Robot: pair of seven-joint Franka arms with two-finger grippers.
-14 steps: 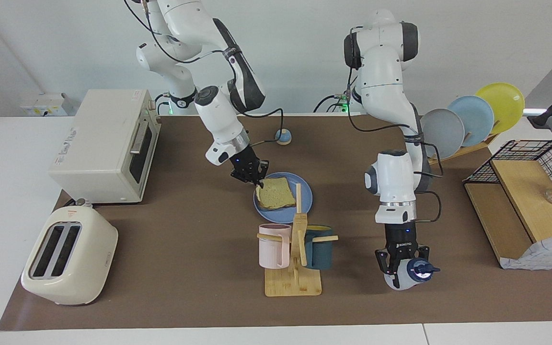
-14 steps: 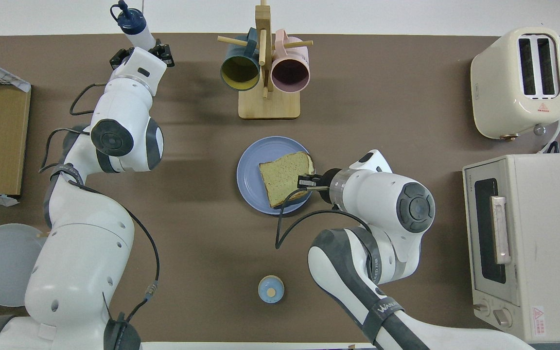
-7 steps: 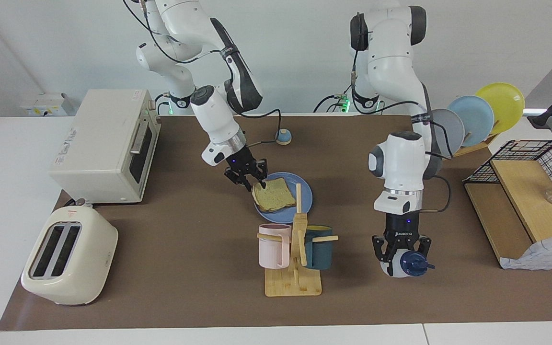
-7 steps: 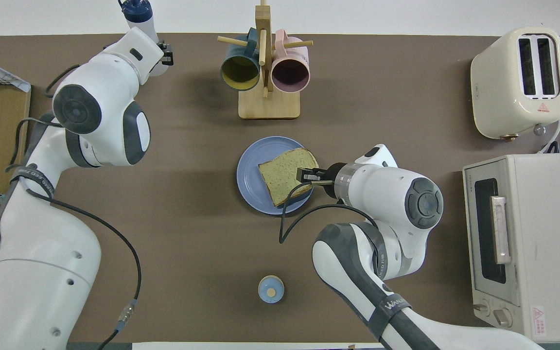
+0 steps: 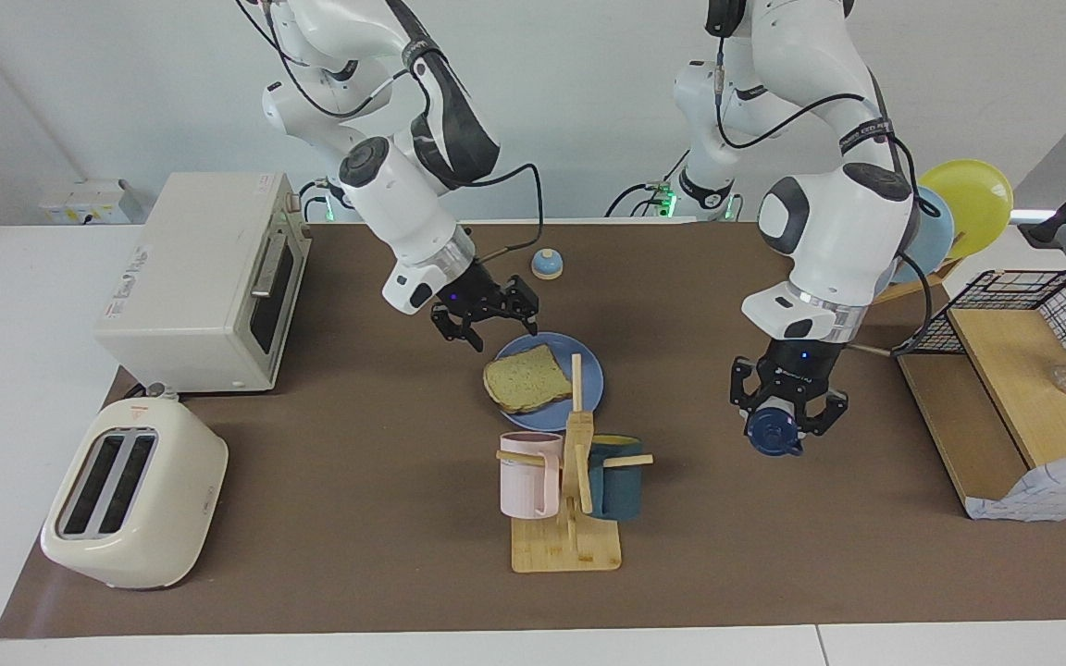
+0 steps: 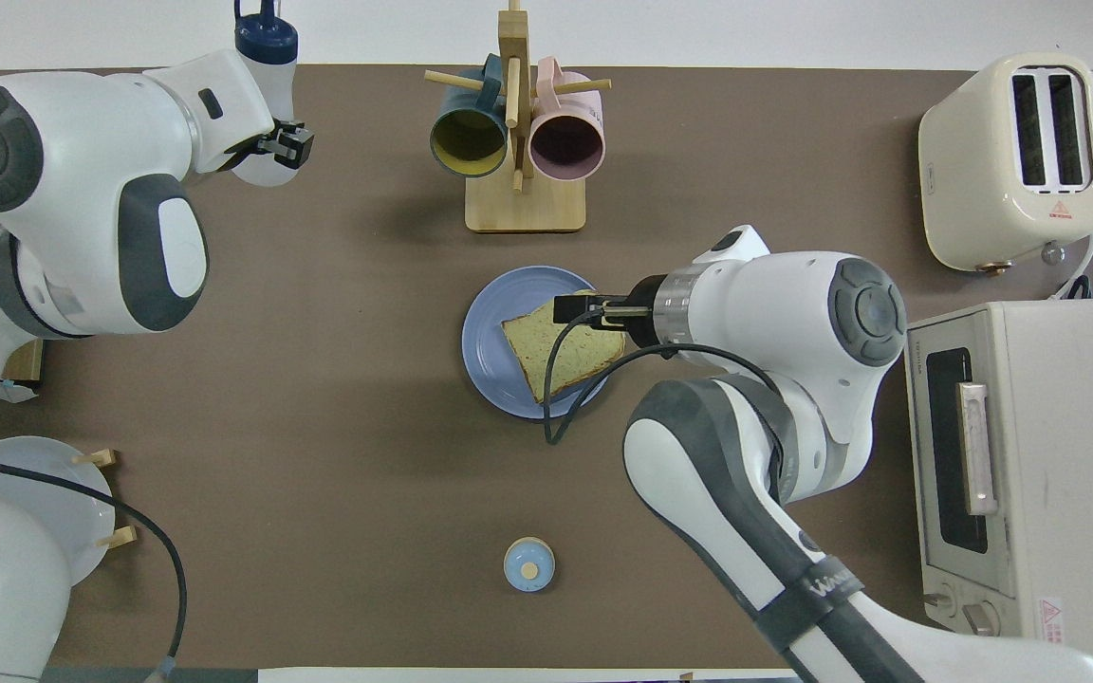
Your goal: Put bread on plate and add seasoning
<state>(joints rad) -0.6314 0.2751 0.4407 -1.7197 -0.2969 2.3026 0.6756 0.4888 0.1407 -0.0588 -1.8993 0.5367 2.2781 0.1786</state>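
Brown counter, white wall. Bread (image 5: 526, 378) lies flat on plate (image 5: 591, 372) at mid-counter. Right hand (image 5: 487, 319) hangs empty, fingers spread, over the plate's rim. Left hand (image 5: 787, 413) grips the seasoning (image 5: 771, 437) in the air, cap tilted up, toward its own end; plate lies toward the right arm's end from it.

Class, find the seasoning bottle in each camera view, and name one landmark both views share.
Facing view: seasoning bottle in the left gripper, raised above the mat.
Overhead view: seasoning bottle at the top edge, beside the left gripper.
Shared landmark: mug rack.
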